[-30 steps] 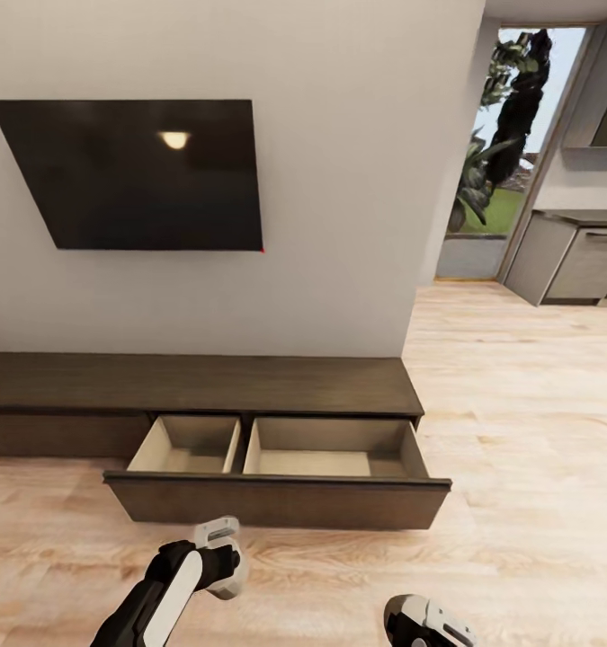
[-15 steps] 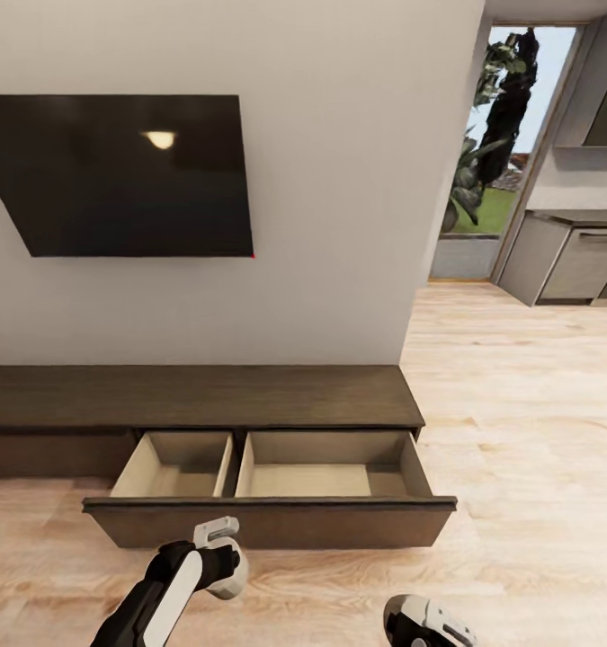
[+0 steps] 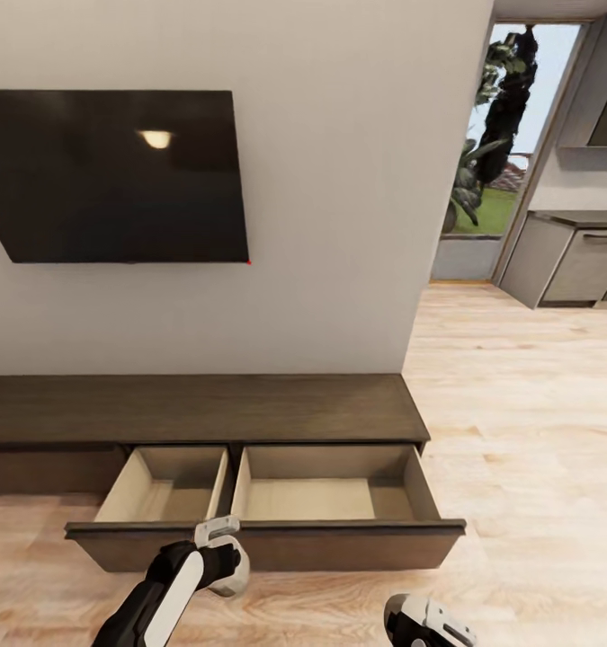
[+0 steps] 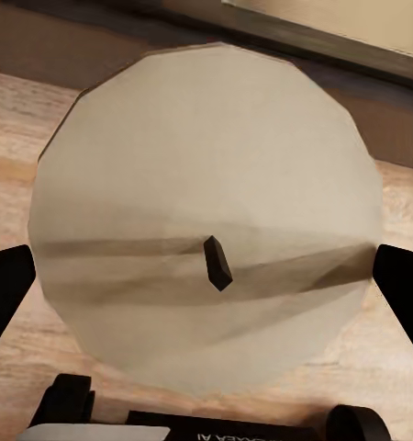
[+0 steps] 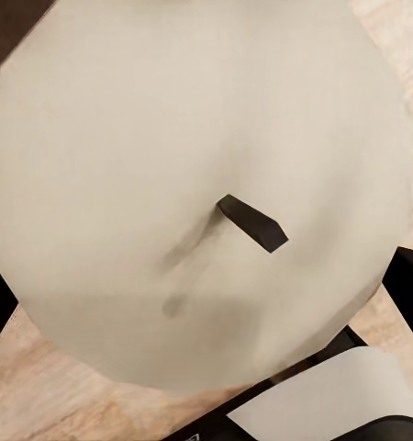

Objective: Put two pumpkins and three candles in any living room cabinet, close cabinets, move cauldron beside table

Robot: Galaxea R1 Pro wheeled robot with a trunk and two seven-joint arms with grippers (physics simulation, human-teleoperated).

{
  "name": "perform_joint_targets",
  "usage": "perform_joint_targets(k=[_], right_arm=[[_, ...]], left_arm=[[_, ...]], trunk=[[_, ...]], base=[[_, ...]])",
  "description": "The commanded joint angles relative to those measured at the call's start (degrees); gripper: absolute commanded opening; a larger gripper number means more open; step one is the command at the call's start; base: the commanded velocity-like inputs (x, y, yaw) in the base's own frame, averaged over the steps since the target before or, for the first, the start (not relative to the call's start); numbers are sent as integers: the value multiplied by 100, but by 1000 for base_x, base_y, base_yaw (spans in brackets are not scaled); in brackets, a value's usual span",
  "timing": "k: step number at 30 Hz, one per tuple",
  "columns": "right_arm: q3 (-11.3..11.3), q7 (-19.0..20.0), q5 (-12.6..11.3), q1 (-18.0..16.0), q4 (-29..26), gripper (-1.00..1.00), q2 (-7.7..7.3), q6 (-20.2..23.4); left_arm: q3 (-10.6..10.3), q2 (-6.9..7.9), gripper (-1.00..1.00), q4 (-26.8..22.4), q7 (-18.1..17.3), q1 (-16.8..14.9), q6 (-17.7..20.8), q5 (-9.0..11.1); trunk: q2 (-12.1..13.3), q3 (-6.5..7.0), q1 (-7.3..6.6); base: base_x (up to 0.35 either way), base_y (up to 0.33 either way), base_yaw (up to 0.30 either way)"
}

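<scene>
A candle [image 4: 206, 248] is gripped by the left gripper [image 3: 220, 559], wick [image 4: 217, 263] toward the camera; another candle [image 5: 197, 184] is clamped in the right gripper [image 3: 424, 622]. Ahead, the cabinet [image 3: 195, 409] runs along the wall, drawer pulled out.

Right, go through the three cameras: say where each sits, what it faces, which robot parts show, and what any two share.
Head view: on the robot's head, looking forward and down at the cabinet, its open drawer and the wall TV; left gripper and right arm show.
Left wrist view: near the left gripper, facing a pale candle held between dark fingers.
Right wrist view: near the right gripper, facing another pale candle.
Shared: both wrist views show a wicked candle over wood floor.
</scene>
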Motion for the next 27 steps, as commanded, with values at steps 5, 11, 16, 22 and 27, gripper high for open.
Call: perform_joint_targets(k=[5, 11, 16, 22, 27], right_arm=[[14, -19, -58, -3, -11, -100, -6, 21], [22, -7, -86, -3, -11, -100, -11, 26], [24, 0, -31, -3, 150, -100, -11, 26], [33, 1, 3, -3, 306, -100, -11, 21], [59, 1, 9, -3, 363, -100, -11, 16]], left_arm=[[-417, 10, -100, -7, 61, -3, -66, 53], [-462, 1, -100, -16, 61, -3, -118, 57], [-468, 1, -100, -9, 69, -3, -119, 57], [-471, -2, -100, -8, 70, -3, -119, 50], [-472, -5, -100, 5, 70, -3, -119, 48]], trunk=[[-3, -5, 2], [157, 66, -86], [358, 156, -196], [599, 264, -328], [799, 354, -438]], base=[[87, 0, 0], [6, 0, 0], [0, 0, 0], [0, 0, 0], [0, 0, 0]])
